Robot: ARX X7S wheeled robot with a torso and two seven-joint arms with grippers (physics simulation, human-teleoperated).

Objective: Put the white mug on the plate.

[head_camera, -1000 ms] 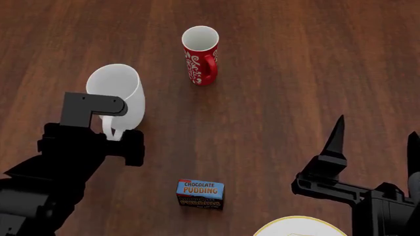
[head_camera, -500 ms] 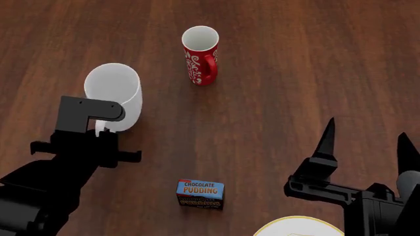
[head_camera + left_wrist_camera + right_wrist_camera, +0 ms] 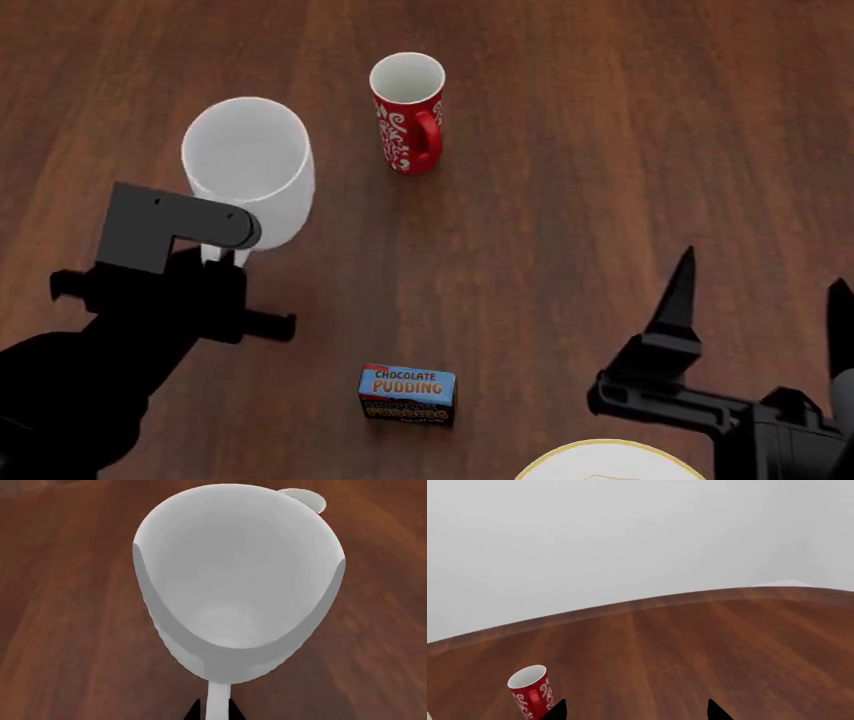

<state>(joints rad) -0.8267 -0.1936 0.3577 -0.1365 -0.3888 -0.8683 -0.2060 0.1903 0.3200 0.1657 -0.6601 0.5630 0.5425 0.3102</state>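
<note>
One step looks done: the left gripper (image 3: 214, 262) pinches the white mug (image 3: 250, 168) by its handle, far left; the plate (image 3: 607, 462) waits at the near edge; the right gripper (image 3: 761, 300) hangs spread, empty; carrying remains.

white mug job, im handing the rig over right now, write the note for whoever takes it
Left gripper: shut on the white mug by its handle; the left wrist view looks straight into the mug.
Right gripper: open, holding nothing, at the near right.
Plate: only its far edge shows at the bottom of the head view, near right, next to the right arm.
Also on the table: red mug upright farther back, chocolate pudding box near centre.
Done: mug gripped.
Left: carry it right and toward the robot, past the pudding box, set it on the plate, release.
</note>
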